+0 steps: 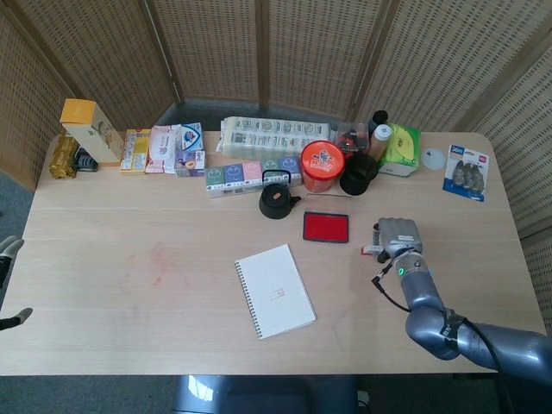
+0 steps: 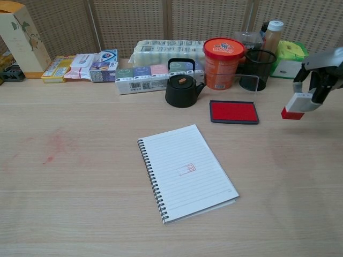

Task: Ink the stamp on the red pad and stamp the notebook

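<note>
No legible text on any package or label

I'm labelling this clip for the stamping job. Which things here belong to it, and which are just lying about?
Part of the job:
stamp, held by the right hand
red ink pad
notebook, already bearing a red mark

Just lying about:
black kettle
orange tub
black mesh cup
boxes and packets along the back edge

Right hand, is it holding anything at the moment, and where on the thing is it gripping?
The right hand holds the stamp, gripping its white upper body; the red base hangs free below, above the table.
</note>
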